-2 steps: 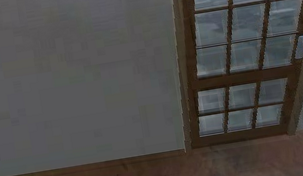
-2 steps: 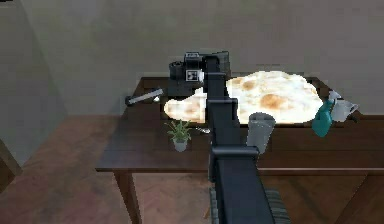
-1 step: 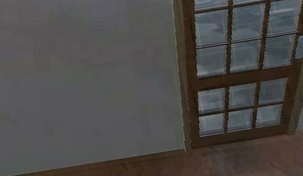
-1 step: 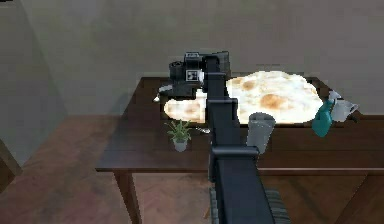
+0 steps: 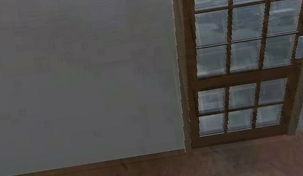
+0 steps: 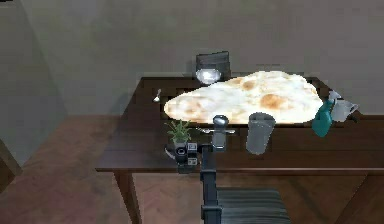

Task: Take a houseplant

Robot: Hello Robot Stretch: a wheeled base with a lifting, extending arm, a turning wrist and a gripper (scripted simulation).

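Note:
A small houseplant (image 6: 178, 131) with green spiky leaves in a little pot stands near the front edge of a dark wooden table (image 6: 135, 135) in the arm side view. The arm (image 6: 208, 185) rises from the bottom edge, and my gripper (image 6: 186, 152) sits just below and beside the plant at the table's front edge. With the plant on the table right at the gripper's far end, I cannot tell whether the gripper holds anything.
On the table lie a large flatbread (image 6: 250, 97), a grey cup (image 6: 260, 133), a teal bottle (image 6: 323, 118), a shiny pot (image 6: 208, 73) and a spoon (image 6: 158, 96). A chair seat (image 6: 255, 207) is by the arm. Ahead stand a grey wall (image 5: 67, 79) and a glass-paned wooden door (image 5: 249, 45).

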